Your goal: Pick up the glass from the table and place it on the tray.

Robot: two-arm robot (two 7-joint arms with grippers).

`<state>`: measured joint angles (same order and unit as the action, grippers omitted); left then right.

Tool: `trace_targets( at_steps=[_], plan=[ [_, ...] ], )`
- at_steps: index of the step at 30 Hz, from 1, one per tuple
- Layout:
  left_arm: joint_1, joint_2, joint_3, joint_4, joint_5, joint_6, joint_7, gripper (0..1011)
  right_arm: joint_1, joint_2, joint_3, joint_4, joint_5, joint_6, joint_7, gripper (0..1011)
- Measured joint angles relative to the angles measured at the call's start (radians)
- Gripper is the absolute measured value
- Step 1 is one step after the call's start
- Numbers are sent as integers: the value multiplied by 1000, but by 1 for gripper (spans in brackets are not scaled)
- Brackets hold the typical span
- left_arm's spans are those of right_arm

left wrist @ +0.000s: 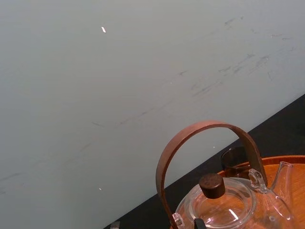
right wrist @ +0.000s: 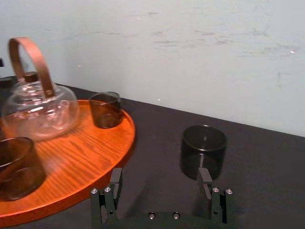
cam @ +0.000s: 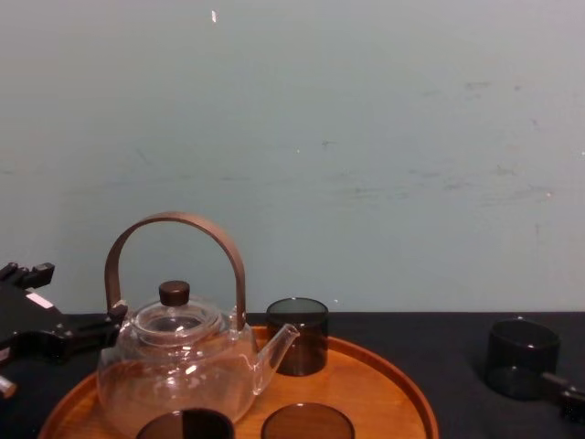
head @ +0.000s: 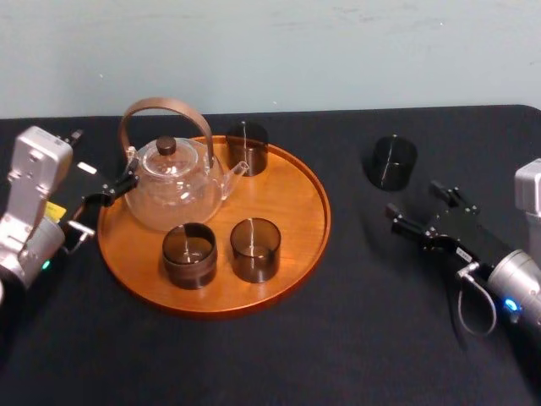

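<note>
Right gripper point(head: 416, 200), jaws spread to straddle the glass point(head: 390, 161) right of the tray point(head: 287, 203); left gripper point(head: 103, 203) idles, jaws apart, left of it

Even, diffuse lighting; faint glints on the teapot point(head: 173, 190), weak soft shadows on the matte black surface point(head: 380, 338).

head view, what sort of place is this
Likely a robot lab bench staged for tea: a black matte table against a bare pale wall, a glass teapot on a wooden tray, left hand and right hand alongside.
</note>
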<state>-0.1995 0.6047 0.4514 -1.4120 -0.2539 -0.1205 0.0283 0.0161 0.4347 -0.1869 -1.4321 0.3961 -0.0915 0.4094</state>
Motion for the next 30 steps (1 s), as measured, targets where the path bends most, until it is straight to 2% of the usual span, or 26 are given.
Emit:
trace_targets(
  at_steps=[12, 18, 30],
  plan=[
    [0, 0, 0, 0, 0, 0, 0, 1010, 68, -10, 3, 84, -25, -1, -12, 1002],
    [0, 0, 0, 0, 0, 0, 0, 1010, 141, -22, -9, 166, -67, 6, -21, 1002],
    [0, 0, 0, 0, 0, 0, 0, 1009, 233, -50, -9, 286, -85, 9, -11, 1002]
  ],
)
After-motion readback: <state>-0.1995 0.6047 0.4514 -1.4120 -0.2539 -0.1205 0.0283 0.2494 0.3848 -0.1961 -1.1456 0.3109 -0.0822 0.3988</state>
